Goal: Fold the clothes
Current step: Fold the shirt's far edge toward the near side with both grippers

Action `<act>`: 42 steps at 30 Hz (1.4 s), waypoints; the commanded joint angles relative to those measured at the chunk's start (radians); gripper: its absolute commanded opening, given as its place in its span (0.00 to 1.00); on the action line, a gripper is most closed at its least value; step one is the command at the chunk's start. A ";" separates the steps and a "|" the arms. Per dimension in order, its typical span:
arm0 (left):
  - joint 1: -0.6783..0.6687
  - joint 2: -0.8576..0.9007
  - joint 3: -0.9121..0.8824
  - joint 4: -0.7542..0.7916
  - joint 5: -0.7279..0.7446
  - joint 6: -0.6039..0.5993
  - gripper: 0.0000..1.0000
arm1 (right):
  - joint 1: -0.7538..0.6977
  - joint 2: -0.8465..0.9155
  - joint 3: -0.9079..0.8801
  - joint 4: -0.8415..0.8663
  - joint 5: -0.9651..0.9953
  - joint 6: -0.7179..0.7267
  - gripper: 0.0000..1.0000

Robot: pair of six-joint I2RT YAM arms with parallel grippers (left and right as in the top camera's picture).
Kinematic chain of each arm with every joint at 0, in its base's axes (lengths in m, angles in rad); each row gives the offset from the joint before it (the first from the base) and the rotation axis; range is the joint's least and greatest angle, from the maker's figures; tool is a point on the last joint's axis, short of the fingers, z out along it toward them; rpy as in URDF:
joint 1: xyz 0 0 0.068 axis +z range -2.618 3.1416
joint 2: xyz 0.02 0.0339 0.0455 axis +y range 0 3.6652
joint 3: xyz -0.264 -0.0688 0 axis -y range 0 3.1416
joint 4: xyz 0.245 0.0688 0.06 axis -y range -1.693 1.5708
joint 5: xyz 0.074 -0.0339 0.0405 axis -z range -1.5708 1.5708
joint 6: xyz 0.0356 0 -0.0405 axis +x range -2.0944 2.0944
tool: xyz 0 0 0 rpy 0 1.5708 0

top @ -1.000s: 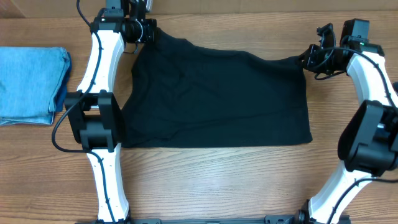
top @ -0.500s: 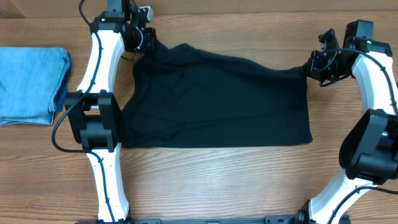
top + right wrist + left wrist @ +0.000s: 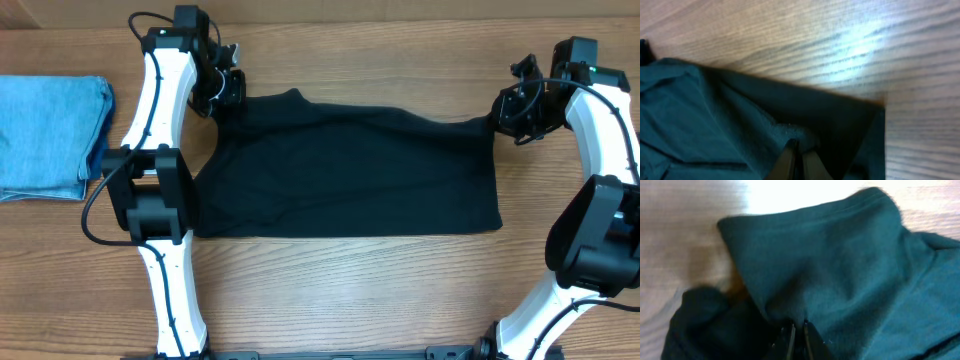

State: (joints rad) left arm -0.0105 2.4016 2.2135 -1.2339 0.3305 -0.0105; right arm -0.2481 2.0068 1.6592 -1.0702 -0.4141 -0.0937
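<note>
Left end effector is clamped on the black garment at its far corner; right end effector likewise, I observe. Folded blue cloth lies apart on the counter.

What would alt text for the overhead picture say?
A dark garment lies spread on a wooden table, its far corners pinched by the robot's left hand and right hand. A folded blue cloth lies at the table's left edge.
</note>
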 commanded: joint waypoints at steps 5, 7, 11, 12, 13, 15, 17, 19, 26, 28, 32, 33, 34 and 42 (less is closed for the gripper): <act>0.012 0.003 0.021 -0.108 -0.027 0.057 0.08 | -0.002 -0.018 -0.020 -0.045 0.101 0.068 0.04; 0.012 0.003 0.021 -0.136 -0.027 0.060 0.09 | -0.002 -0.018 -0.020 -0.054 0.127 0.089 0.04; 0.012 0.003 0.020 -0.172 -0.027 0.067 0.11 | -0.001 -0.018 -0.020 -0.059 0.126 0.098 0.06; 0.012 0.004 0.020 -0.179 -0.027 0.067 0.11 | -0.001 -0.018 -0.020 -0.059 0.126 0.098 0.06; 0.012 0.003 0.020 -0.185 -0.027 0.067 0.11 | 0.000 -0.018 -0.020 -0.058 0.127 0.098 0.06; 0.012 0.003 0.020 -0.206 -0.027 0.062 0.11 | 0.000 -0.017 -0.020 -0.059 0.134 0.098 0.06; 0.012 0.003 0.020 -0.229 -0.027 0.063 0.10 | 0.000 -0.017 -0.020 -0.068 0.135 0.098 0.06; 0.012 0.003 0.020 -0.251 -0.027 0.063 0.11 | 0.000 -0.017 -0.020 -0.083 0.143 0.098 0.06; 0.012 0.003 0.020 -0.308 -0.027 0.063 0.13 | 0.000 -0.017 -0.020 -0.133 0.179 0.099 0.06; 0.012 0.003 0.020 -0.331 -0.032 0.063 0.14 | 0.000 -0.017 -0.020 -0.137 0.193 0.125 0.06; 0.012 0.003 0.020 -0.373 -0.091 0.063 0.13 | 0.000 -0.017 -0.020 -0.147 0.205 0.125 0.06; 0.012 0.003 0.020 -0.378 -0.104 0.063 0.13 | 0.000 -0.017 -0.020 -0.146 0.215 0.126 0.06; 0.012 0.003 0.020 -0.382 -0.115 0.063 0.14 | 0.000 -0.017 -0.020 -0.146 0.219 0.127 0.06; 0.012 0.004 0.020 -0.367 -0.159 0.062 0.15 | 0.000 -0.017 -0.020 -0.145 0.257 0.133 0.07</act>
State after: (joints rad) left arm -0.0040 2.4016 2.2135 -1.6062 0.2024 0.0338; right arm -0.2478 2.0068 1.6421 -1.2190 -0.1917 0.0299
